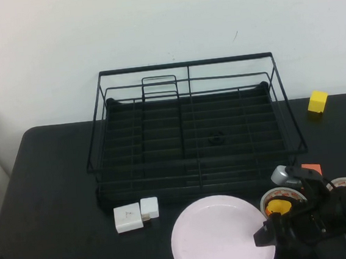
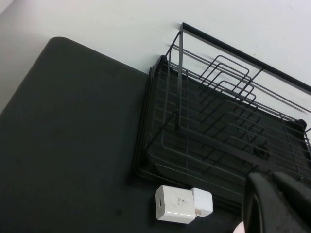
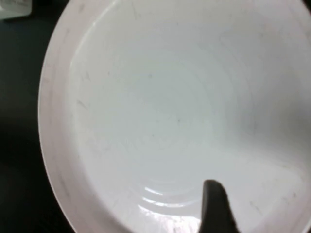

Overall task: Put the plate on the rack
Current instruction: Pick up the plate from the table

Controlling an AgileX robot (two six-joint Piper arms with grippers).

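Black tabletop against a plain white wall is taking up the whole view. Lying flat on it at the near edge, right of centre, is the plate [image 1: 218, 234], just in front of the near rail of the rack [image 1: 193, 130], not yet lifted.

Risk, judged from here: the plate is lying flush on the table with only a shallow rim, so a finger coming down on top instead of under the edge could be skidding it toward the near table edge or simply sliding off. A lift from one side may also be tipping it, and it must be clearing the near rail of the rack. Tape rolls [image 1: 282, 201] are sitting just beside the right rim and could be getting knocked.

Right gripper [image 1: 274, 230] is hovering at the right rim of the plate, jaws spread wide, gripping nothing; in its wrist view one dark fingertip [image 3: 216, 206] is showing over the inside of the plate. Whether it is touching cannot be told.

Left gripper [image 2: 277, 204] is hovering closed and empty, high above the near left of the table. White charger block [image 1: 136, 215] is lying left of the plate; yellow cube [image 1: 317, 101] is far right.
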